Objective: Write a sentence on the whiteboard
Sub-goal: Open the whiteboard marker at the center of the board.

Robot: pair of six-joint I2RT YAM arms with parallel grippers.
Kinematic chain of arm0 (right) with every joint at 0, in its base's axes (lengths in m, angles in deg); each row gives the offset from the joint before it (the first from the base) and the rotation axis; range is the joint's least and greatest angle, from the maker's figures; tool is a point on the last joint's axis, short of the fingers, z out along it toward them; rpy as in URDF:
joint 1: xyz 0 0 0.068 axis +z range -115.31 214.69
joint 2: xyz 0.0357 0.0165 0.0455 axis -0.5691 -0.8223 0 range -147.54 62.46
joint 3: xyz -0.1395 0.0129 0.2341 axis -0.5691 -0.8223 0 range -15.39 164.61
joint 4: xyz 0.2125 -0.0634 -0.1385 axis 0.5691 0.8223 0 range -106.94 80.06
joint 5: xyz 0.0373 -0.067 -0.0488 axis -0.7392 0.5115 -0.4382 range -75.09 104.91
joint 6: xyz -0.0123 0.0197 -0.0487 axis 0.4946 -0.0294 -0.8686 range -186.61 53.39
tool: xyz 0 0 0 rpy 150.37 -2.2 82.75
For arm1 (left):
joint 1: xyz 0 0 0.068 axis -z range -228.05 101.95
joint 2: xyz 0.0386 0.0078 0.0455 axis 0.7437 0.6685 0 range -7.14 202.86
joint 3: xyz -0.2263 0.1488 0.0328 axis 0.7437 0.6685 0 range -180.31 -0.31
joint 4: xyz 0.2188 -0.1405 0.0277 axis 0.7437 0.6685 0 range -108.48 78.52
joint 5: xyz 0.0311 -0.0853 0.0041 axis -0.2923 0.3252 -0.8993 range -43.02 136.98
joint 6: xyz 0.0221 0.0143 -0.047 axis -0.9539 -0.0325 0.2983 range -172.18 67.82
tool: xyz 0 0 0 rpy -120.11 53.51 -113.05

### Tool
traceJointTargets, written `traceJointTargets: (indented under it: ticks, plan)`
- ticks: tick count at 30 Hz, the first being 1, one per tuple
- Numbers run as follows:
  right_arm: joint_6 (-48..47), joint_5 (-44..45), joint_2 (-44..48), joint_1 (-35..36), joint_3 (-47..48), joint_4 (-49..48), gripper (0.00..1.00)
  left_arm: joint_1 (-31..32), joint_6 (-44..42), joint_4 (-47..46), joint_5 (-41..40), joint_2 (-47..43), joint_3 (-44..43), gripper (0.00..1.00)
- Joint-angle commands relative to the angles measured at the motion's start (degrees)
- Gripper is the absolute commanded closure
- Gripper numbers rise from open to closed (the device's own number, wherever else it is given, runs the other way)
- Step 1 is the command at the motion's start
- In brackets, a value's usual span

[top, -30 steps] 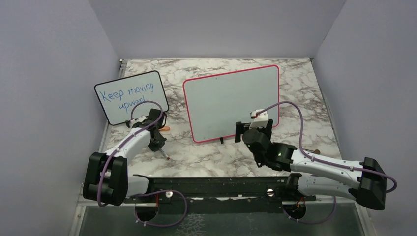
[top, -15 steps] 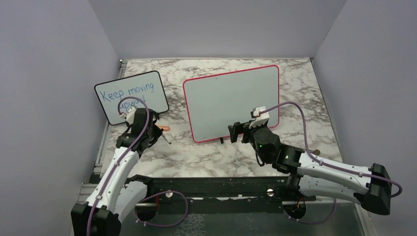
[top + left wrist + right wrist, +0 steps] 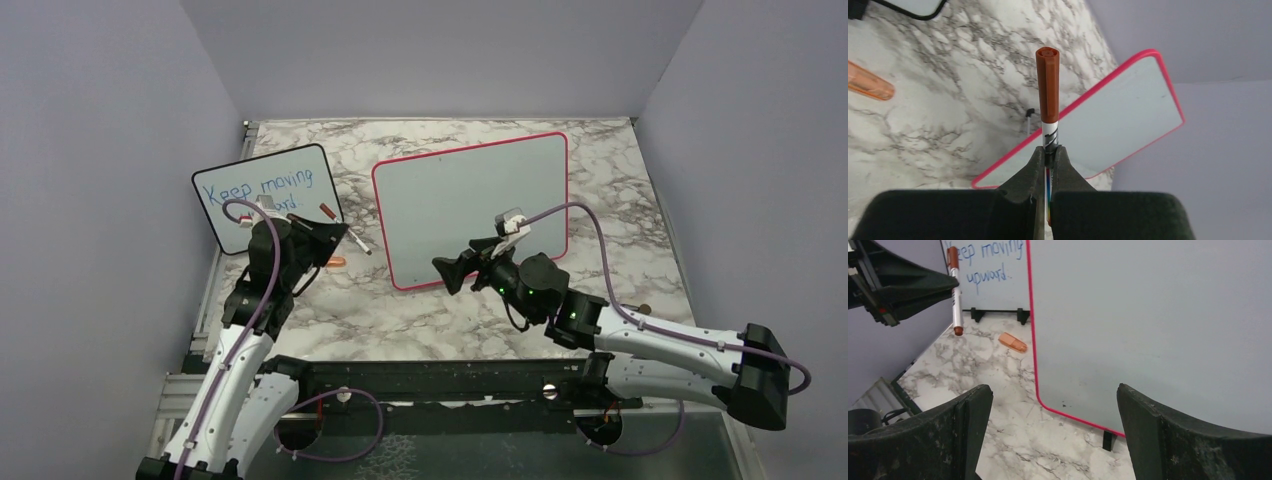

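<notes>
Blue handwriting on the small black-framed board (image 3: 262,190) read "Keep moving upward."; print on the marker (image 3: 1048,85) was unreadable.

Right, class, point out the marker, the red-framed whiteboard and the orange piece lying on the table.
marker (image 3: 1048,95), left wrist view, on its brown end section.
whiteboard (image 3: 470,205), top view, on its blank face.
orange piece (image 3: 1013,342), right wrist view, on its middle.
</notes>
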Motion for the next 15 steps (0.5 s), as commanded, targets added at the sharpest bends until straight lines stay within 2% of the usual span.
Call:
traceJointTargets:
  ticks: [1, 5, 9, 11, 15]
  plan:
    - [1.26, -6.70, -3.41, 0.48, 2.42, -7.90, 0.01, 2.63, 6.84, -9.22, 4.62, -0.76, 1.64, 1.00]
    - [1.34, -8.61, -5.94, 0.52, 1.99, -14.33, 0.01, 9.26, 10.84, -15.09, 1.80, -0.37, 3.85, 1.00]
    - [1.82, -9.08, -8.57, 0.45, 2.78, -18.76, 0.02, 16.34, 14.81, -17.90, -7.29, -1.15, 5.10, 1.00]
    - [2.19, -9.09, -9.14, 0.52, 2.60, -21.41, 0.03, 18.26, 16.96, -18.92, -10.91, -1.67, 5.74, 1.00]
    - [3.65, -7.10, -10.42, 0.52, 3.46, -23.99, 0.05, 20.02, 19.39, -20.50, -12.48, -0.36, 5.78, 1.00]
